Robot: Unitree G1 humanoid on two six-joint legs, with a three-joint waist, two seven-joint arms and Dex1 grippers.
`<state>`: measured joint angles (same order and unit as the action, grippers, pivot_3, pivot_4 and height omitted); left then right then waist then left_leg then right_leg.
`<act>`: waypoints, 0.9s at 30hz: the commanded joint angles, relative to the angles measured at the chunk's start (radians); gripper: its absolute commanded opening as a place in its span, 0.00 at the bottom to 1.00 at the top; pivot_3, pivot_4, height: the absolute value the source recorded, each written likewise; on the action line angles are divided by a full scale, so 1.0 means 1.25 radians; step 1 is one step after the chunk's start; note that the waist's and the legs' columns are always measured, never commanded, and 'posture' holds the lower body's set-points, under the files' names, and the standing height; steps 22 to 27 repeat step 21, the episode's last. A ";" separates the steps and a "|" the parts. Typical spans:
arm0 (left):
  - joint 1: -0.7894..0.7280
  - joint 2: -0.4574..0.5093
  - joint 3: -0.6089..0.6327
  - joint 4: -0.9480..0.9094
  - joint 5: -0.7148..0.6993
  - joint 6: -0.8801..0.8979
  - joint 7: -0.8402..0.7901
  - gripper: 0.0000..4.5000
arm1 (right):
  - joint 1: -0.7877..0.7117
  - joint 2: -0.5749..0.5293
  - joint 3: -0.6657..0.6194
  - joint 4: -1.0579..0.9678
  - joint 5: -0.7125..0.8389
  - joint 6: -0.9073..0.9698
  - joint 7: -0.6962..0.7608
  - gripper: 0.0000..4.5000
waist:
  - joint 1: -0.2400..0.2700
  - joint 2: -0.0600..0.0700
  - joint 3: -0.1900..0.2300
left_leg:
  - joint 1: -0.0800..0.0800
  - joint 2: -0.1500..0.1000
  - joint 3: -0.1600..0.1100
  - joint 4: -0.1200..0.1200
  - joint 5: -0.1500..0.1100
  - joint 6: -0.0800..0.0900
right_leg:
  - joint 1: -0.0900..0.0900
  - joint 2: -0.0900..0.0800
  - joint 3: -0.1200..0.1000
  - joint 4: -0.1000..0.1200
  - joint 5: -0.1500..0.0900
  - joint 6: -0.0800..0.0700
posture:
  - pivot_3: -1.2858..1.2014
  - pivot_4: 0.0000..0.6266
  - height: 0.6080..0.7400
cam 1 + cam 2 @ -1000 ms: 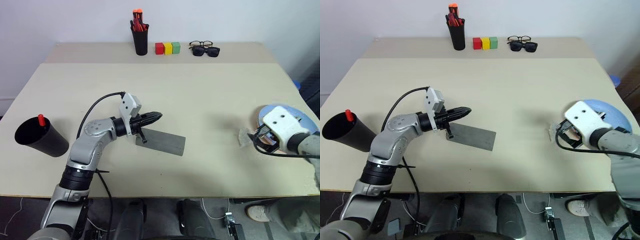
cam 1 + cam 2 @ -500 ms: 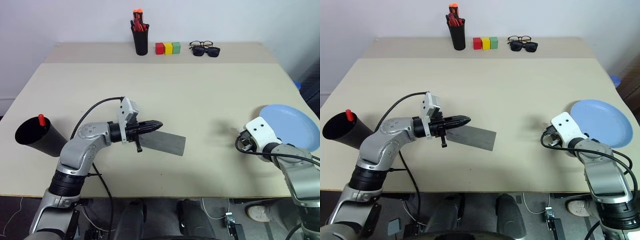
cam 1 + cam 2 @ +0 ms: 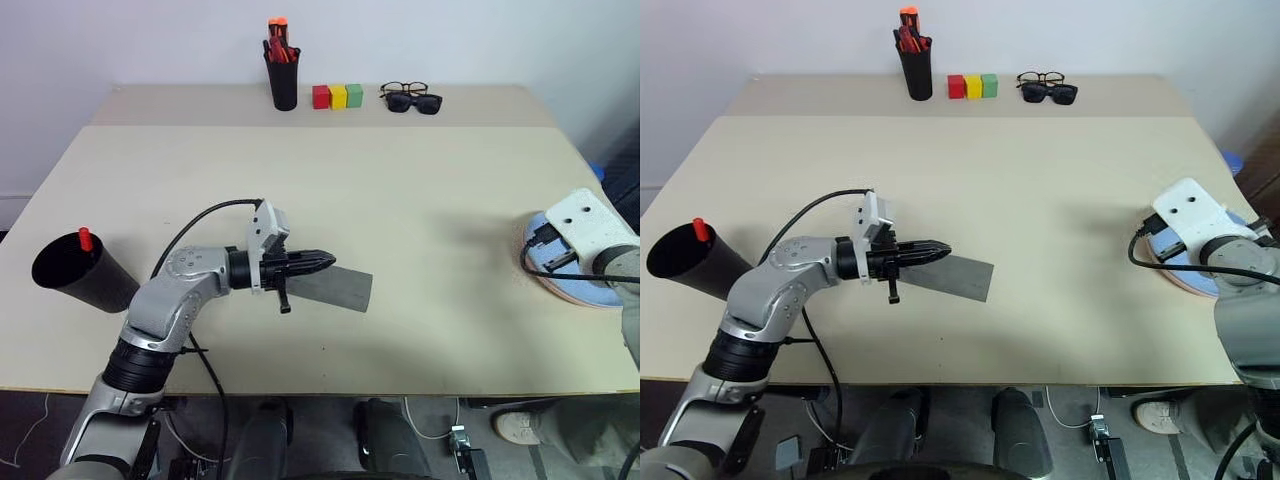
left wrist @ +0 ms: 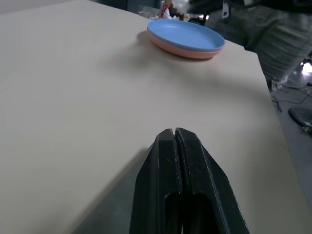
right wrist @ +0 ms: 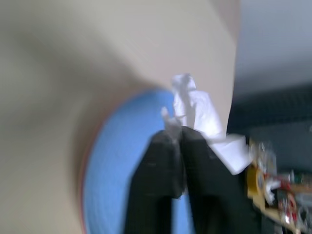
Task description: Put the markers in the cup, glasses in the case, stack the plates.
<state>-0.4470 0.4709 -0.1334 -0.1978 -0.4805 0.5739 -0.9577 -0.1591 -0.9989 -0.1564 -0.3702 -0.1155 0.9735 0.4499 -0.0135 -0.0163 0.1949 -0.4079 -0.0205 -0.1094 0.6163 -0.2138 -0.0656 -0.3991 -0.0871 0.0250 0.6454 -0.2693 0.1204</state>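
Two plates [image 4: 187,41] lay stacked, blue on pink; one case [image 3: 330,288]; one cup [image 3: 75,275]; left fingers [image 4: 183,170] closed, empty; right fingers [image 5: 168,161] pinched white scrap [image 5: 204,117].

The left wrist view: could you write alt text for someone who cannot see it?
Two black gripper fingers pressed together rise over a plain beige table, pointing toward a round light blue plastic plate stacked on a salmon pink plate near the table's far edge. A flat grey case lies just under the fingers.
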 commanded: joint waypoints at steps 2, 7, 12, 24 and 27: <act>0.012 0.005 0.036 -0.039 0.011 -0.028 0.044 0.00 | -0.030 0.000 -0.001 0.039 -0.024 -0.059 -0.024 0.62 | -0.004 0.000 0.000 | 0.000 0.000 0.000 0.000 0.000 0.000 | 0.000 0.000 0.000 0.000 0.000 0.000 | 0.52 0.24 1.00; 0.083 0.015 0.090 -0.076 0.067 -0.073 0.151 0.00 | -0.061 0.047 -0.010 0.060 0.022 -0.170 -0.001 0.73 | -0.006 0.001 0.000 | 0.001 0.000 0.000 -0.001 0.000 0.000 | 0.000 0.000 0.000 0.001 0.000 0.000 | 0.52 0.24 1.00; 0.120 0.004 0.144 -0.094 0.099 -0.094 0.252 0.00 | -0.086 0.168 -0.093 0.040 0.187 -0.258 0.080 0.73 | 0.000 0.000 0.000 | 0.000 0.000 0.000 0.000 0.000 0.000 | 0.000 0.000 0.000 0.000 0.000 0.000 | 0.52 0.24 1.00; 0.191 0.008 0.202 -0.125 0.191 -0.090 0.411 0.00 | -0.069 0.223 -0.106 0.039 0.435 -0.222 0.264 0.73 | 0.000 0.000 0.000 | 0.000 0.000 0.000 0.000 0.000 0.000 | 0.000 0.000 0.000 0.000 0.000 0.000 | 0.52 0.24 1.00; 0.191 0.008 0.202 -0.125 0.191 -0.090 0.411 0.00 | -0.069 0.223 -0.106 0.039 0.435 -0.222 0.264 0.73 | 0.000 0.000 0.000 | 0.000 0.000 0.000 0.000 0.000 0.000 | 0.000 0.000 0.000 0.000 0.000 0.000 | 0.52 0.24 1.00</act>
